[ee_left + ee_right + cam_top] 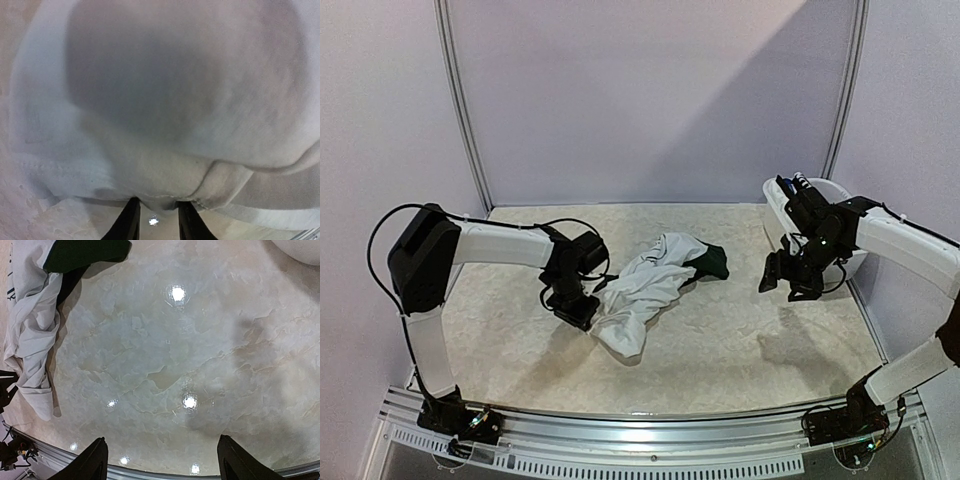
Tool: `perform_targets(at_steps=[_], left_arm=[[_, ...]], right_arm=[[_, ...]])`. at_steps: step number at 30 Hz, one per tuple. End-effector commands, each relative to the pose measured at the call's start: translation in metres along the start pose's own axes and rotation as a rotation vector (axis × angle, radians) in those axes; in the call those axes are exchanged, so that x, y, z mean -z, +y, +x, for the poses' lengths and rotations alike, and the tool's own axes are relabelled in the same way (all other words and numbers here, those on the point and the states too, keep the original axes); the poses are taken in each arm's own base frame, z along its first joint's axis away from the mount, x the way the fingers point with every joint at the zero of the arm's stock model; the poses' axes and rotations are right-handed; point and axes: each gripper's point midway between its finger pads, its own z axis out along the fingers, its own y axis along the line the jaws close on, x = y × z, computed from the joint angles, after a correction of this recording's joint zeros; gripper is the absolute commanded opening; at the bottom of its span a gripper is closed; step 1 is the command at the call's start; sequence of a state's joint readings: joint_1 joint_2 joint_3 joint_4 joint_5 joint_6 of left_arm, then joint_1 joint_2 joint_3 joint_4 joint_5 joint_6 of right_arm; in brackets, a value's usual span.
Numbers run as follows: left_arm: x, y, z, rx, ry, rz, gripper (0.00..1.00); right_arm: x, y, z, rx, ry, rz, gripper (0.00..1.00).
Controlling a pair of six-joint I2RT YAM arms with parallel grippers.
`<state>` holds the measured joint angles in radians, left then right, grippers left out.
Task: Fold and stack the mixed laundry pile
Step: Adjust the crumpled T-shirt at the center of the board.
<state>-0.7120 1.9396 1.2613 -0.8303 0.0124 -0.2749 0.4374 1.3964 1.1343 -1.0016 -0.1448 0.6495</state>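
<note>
A crumpled white T-shirt (642, 288) lies mid-table, with a dark green piece (712, 262) at its far right end. My left gripper (578, 305) is at the shirt's left edge. In the left wrist view the white T-shirt (165, 110) fills the frame and its hem sits between the narrow-set fingers (129, 222); the left gripper (157, 204) is closing on it. My right gripper (786, 281) hovers open and empty over bare table, right of the garments. The right wrist view shows the right gripper (162, 439) wide open, with the shirt (30, 340) and the green piece (85, 252) at far left.
A white plastic tub (772, 205) stands at the back right behind the right arm, with dark and blue items showing inside; its rim (300, 247) shows in the right wrist view. A metal rail (650, 430) runs along the table's near edge.
</note>
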Motion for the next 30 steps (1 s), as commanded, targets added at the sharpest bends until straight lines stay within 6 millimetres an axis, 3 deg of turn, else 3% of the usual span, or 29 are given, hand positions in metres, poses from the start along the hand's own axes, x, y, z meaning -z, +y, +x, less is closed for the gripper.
perform_targets(at_steps=[1, 4, 7, 15, 21, 30], left_arm=[[-0.017, -0.006, -0.005, -0.007, -0.002, 0.053, 0.20], [-0.018, -0.007, -0.005, -0.004, -0.003, 0.054, 0.06], [-0.011, -0.004, -0.005, 0.000, -0.013, 0.038, 0.01], [0.033, 0.000, -0.008, 0.023, -0.079, 0.026, 0.00], [0.083, 0.006, -0.008, 0.104, -0.166, 0.043, 0.00], [0.149, 0.049, 0.010, 0.361, -0.278, 0.061, 0.00]], right_arm=[[0.004, 0.003, -0.004, -0.003, -0.005, -0.002, 0.76], [0.003, 0.004, -0.005, -0.004, -0.001, -0.001, 0.76], [0.003, 0.006, -0.007, -0.003, -0.005, -0.002, 0.76], [-0.002, 0.012, -0.014, 0.001, -0.008, -0.016, 0.76], [-0.006, 0.024, -0.023, 0.015, -0.026, -0.057, 0.76], [-0.020, 0.068, -0.055, 0.043, -0.058, -0.180, 0.76]])
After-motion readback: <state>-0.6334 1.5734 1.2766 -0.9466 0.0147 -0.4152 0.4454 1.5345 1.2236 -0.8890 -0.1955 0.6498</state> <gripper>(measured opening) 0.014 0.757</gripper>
